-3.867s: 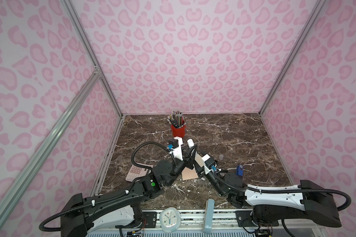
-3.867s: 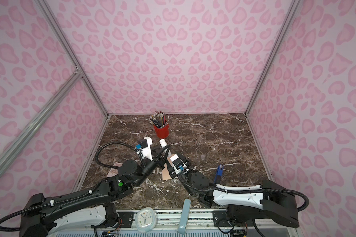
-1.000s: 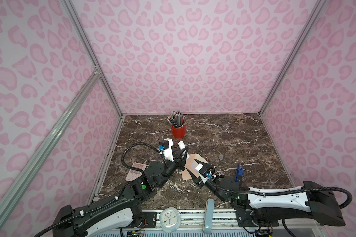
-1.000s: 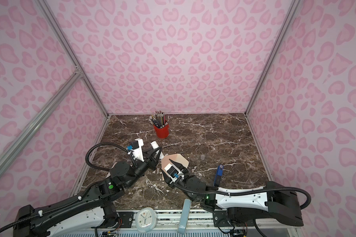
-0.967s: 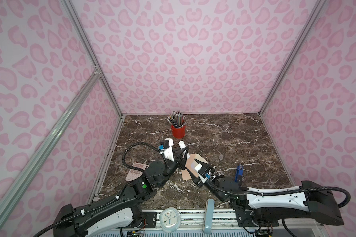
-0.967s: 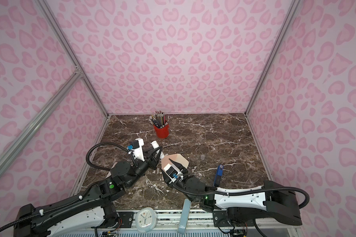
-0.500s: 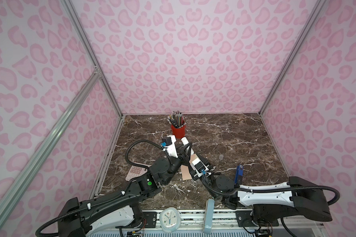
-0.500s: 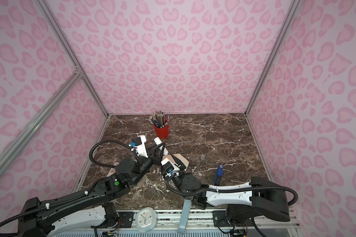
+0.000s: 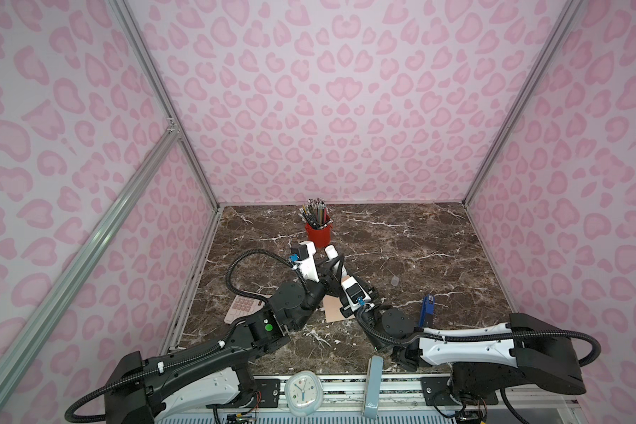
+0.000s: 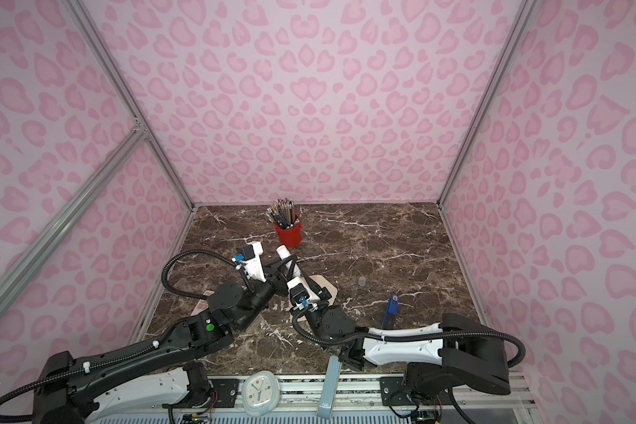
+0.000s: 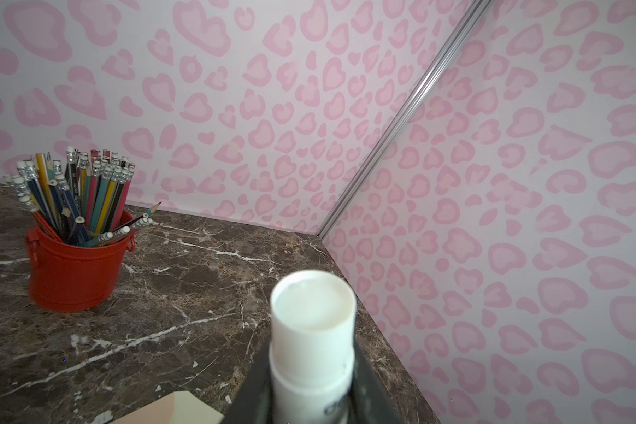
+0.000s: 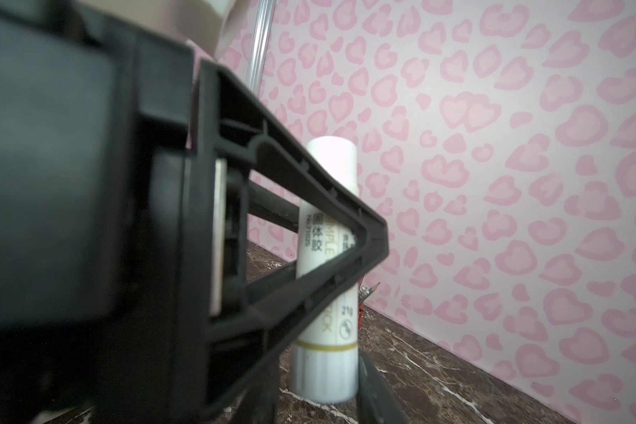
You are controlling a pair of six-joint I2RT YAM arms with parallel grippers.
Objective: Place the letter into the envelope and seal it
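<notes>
My left pincer point(image 11: 311, 381) holds the glue stick point(image 9: 332, 252), mid-frame in a top view; right pincer point(image 12: 322, 396) flanks its base; whether it grips, I cannot tell.

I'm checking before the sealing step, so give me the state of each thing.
Left gripper: shut on glue stick.
Right gripper: around glue stick's lower end, grip unclear.
Glue stick: held, standing.
Envelope: flat on table, flap appears open.
Pencil cup: upright, full.
Calculator: flat, partly hidden.
</notes>
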